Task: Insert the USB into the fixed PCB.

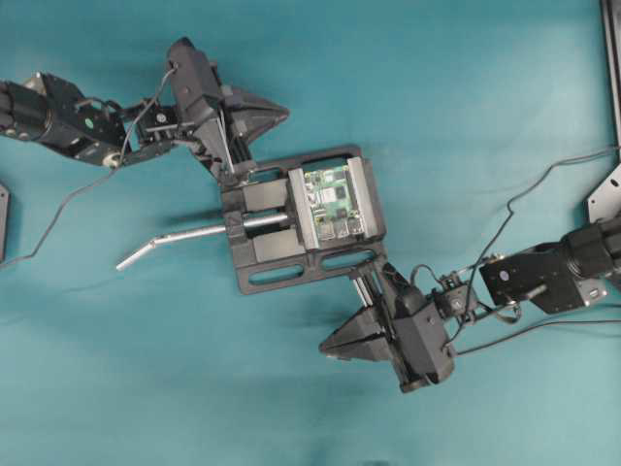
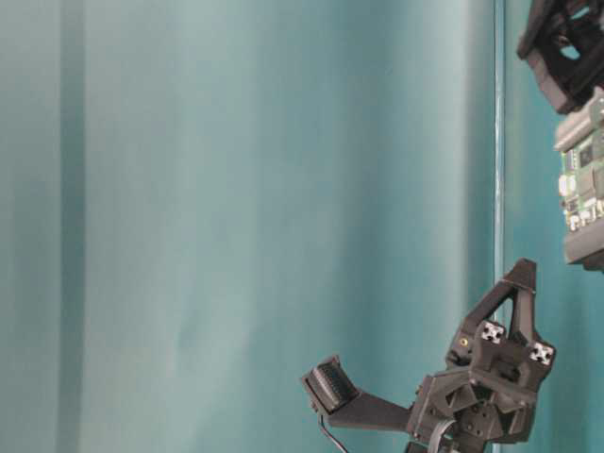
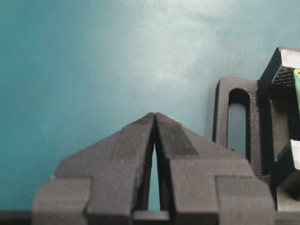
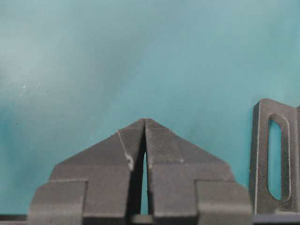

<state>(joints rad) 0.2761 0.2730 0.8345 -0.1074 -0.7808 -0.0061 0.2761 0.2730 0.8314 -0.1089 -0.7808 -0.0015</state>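
Observation:
The fixed PCB (image 1: pixel 332 201) is a small green board clamped between grey jaws near the middle of the overhead view; it also shows at the right edge of the table-level view (image 2: pixel 585 179). The USB is out of view in every frame. My left gripper (image 1: pixel 286 114) lies up and to the left of the board, shut, with its tips meeting and nothing between them (image 3: pixel 154 114). Below the board rests my right gripper (image 1: pixel 323 347), also shut and empty (image 4: pixel 144 120). Neither gripper touches the board.
A black vise (image 1: pixel 262 262) with a silver handle (image 1: pixel 184 236) sticking out to the left holds the board. Its slotted base shows at the right of both wrist views (image 3: pixel 225 117) (image 4: pixel 262 154). Thin black wires (image 1: pixel 524 194) trail from the arms over the teal table.

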